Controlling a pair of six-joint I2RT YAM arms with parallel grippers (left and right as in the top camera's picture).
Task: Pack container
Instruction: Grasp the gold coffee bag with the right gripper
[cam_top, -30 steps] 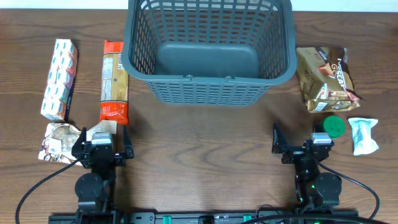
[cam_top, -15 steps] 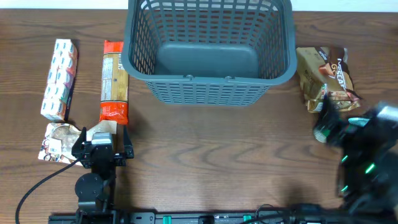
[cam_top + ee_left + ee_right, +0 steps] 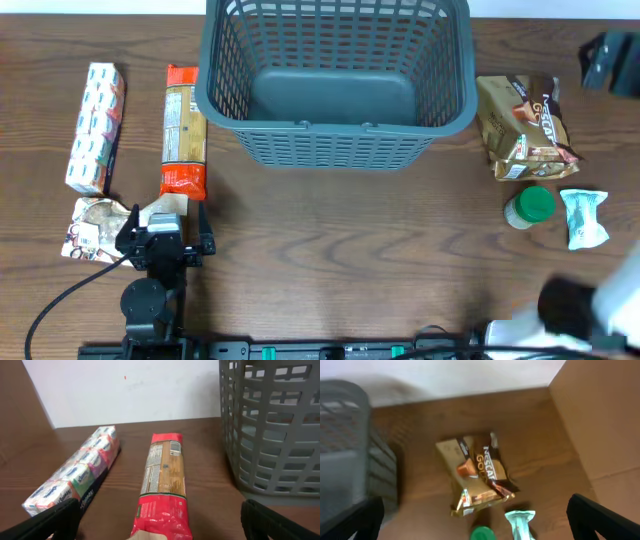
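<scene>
Quick rundown for you. Your large dark grey plastic lattice basket (image 3: 338, 142) sits top centre of the overhead shot. Its far rim is cut off by the top edge and its solid floor shows through the open top.

On the left, a long red-ended pasta pack (image 3: 183, 130) lies lengthwise just beside the rim. The left wrist view shows a thin strip of wood between them. Further left there's a white multi-pack of tissues (image 3: 95, 125), and below it a crumpled white-and-brown packet (image 3: 92, 228) right up against your left gripper (image 3: 165, 222). That gripper's fingers are spread wide with nothing in them, and the pasta pack's near end is just ahead of the tips.

Your right gripper (image 3: 476, 502) is also spread wide and carrying nothing. It's looking down on a brown Nescafé bag (image 3: 522, 125) just beside the basket's right rim, a green-lidded jar (image 3: 530, 207) and a white-and-teal packet (image 3: 584, 217).

A broad band of brown wooden table (image 3: 330, 260) runs between the basket's front wall and the bottom edge.
</scene>
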